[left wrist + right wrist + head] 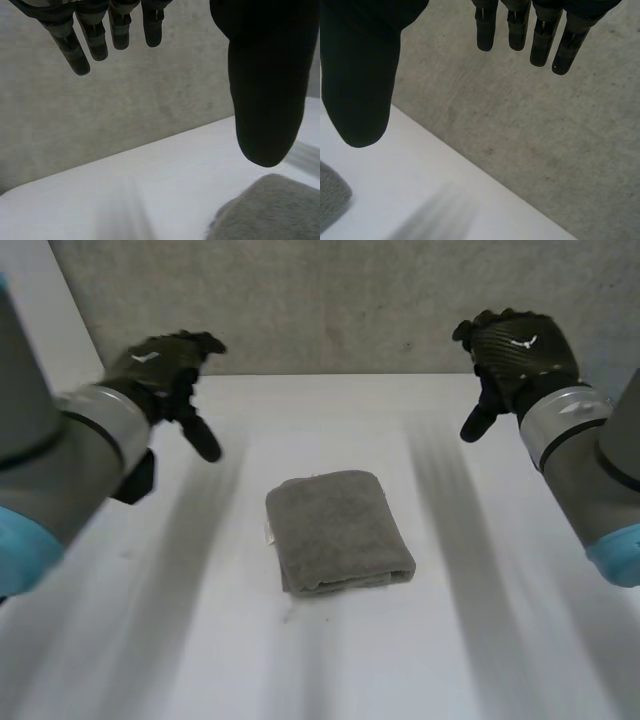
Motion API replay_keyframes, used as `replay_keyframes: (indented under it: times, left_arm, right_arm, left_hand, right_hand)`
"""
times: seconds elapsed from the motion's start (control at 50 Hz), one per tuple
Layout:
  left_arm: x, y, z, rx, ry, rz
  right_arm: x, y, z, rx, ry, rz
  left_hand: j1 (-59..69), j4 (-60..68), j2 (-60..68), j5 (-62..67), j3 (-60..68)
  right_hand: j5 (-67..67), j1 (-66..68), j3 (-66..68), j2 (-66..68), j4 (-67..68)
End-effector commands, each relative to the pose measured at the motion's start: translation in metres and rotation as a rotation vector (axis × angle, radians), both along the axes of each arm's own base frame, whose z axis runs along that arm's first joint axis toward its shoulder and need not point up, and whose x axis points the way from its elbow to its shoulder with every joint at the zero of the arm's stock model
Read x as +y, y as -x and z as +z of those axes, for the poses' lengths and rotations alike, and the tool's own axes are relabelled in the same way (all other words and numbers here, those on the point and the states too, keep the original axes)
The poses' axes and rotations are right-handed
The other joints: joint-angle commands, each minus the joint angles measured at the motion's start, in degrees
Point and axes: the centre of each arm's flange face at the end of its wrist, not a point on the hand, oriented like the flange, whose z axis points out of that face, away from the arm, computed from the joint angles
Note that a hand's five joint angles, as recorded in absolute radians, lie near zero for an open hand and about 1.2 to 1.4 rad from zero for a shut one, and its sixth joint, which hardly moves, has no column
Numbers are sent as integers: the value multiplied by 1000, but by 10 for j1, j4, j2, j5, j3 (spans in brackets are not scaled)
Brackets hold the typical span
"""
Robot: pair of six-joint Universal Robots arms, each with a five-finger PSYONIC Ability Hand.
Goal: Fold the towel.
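A grey towel [336, 531] lies folded into a small thick rectangle at the middle of the white table [200, 640]. My left hand [160, 368] hovers above the table's far left, well clear of the towel, fingers straight and empty. My right hand [515, 352] hangs at the far right, likewise open and holding nothing. In the left wrist view the towel [270, 210] shows below the thumb [267, 85], apart from it. In the right wrist view a corner of the towel [331, 192] lies under the thumb [360, 75].
A grey wall [350, 300] stands along the table's far edge. Bare white tabletop surrounds the towel on all sides.
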Motion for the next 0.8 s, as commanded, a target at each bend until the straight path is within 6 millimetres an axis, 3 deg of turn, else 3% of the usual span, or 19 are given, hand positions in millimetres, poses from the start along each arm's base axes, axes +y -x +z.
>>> replay_keyframes:
  times: [0.02, 0.56, 0.8]
  left_arm:
    - [6, -18, 6, -22, -46, 34]
    - [10, -17, -4, -1, 5, 27]
    - [25, -24, 23, 33, 73, 24]
  right_arm:
    - [9, 2, 1, -1, -5, 15]
    - [27, 5, 6, -7, 2, 38]
    - [38, 9, 23, -26, 46, 40]
  left_hand:
    - [-1, 5, 6, -19, 5]
    - [-1, 5, 6, -19, 5]
    - [-1, 5, 6, -19, 5]
  right_hand:
    - [-26, -20, -22, -27, -33]
    - [-26, -20, -22, -27, -33]
    - [-26, -20, -22, -27, -33]
